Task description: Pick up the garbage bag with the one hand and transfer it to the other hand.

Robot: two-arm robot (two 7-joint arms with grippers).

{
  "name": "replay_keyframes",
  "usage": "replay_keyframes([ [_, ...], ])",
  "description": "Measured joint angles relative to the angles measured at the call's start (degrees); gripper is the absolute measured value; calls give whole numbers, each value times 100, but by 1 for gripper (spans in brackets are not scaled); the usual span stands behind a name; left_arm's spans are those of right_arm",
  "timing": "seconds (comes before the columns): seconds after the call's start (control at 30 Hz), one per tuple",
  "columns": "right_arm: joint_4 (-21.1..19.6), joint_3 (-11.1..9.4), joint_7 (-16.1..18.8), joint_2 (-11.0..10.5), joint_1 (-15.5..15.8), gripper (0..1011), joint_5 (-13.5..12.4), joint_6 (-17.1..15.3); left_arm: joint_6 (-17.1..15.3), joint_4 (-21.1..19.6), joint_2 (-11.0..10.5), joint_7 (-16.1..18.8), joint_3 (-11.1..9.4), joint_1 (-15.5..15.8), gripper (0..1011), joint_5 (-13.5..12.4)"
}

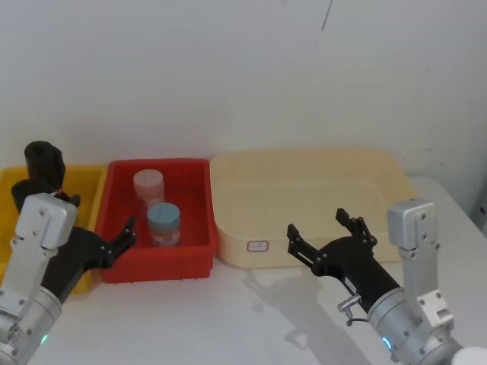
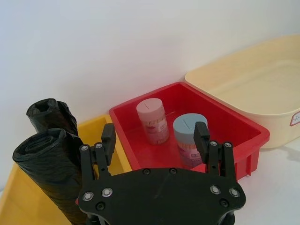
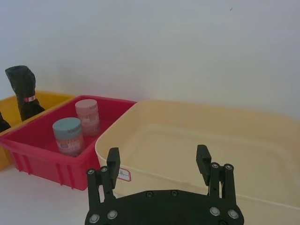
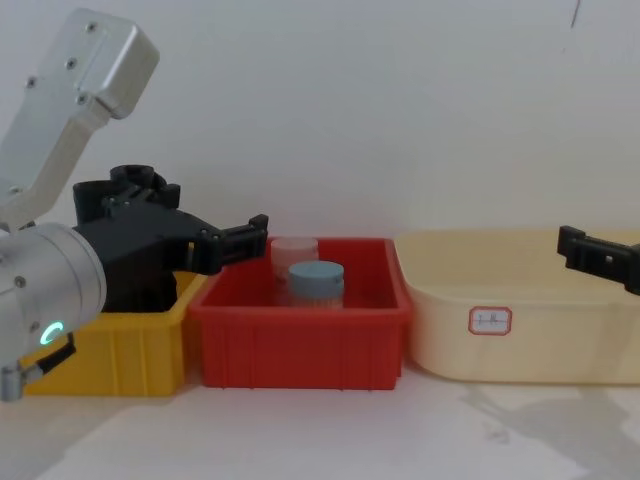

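The garbage bag [image 3: 23, 86] stands upright at the far end of the yellow bin [image 1: 87, 182], at the table's left, its red-and-white label facing right. A second black roll [image 1: 23, 194] stands just beside it, nearer and further left.

The left gripper [image 2: 154, 138], on the green-lit arm, hovers over the bin's near right corner. Its fingers are spread and hold nothing. The right gripper [image 1: 318, 224], on the blue-lit arm, hangs spread and empty before the near wall of the cream tub [image 1: 304, 163].

The main risk is closing on the wrong roll. The unlabelled one lies closer to the left gripper, and the two stand so near each other that a finger sliding between them could tip either over. The glossy, crinkled plastic may also slip in a light pinch or twist during the handover.

The yellow bin's walls hem the rolls in, so I judge a reach from above safer than one from the side. The red bin [image 1: 194, 258] next door holds two jars near the left fingers' sweep. The bare table [image 1: 251, 304] in front of the bins, between the arms, leaves room for the transfer.
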State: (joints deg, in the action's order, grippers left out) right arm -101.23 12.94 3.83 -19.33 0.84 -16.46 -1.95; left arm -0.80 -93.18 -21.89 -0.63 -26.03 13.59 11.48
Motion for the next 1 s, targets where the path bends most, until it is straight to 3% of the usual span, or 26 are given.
replay_keyframes([
  [1.0, 0, 0, 0, 0, 0, 1000, 0, 0, 0, 0, 0, 0, 0, 0, 1000, 0],
])
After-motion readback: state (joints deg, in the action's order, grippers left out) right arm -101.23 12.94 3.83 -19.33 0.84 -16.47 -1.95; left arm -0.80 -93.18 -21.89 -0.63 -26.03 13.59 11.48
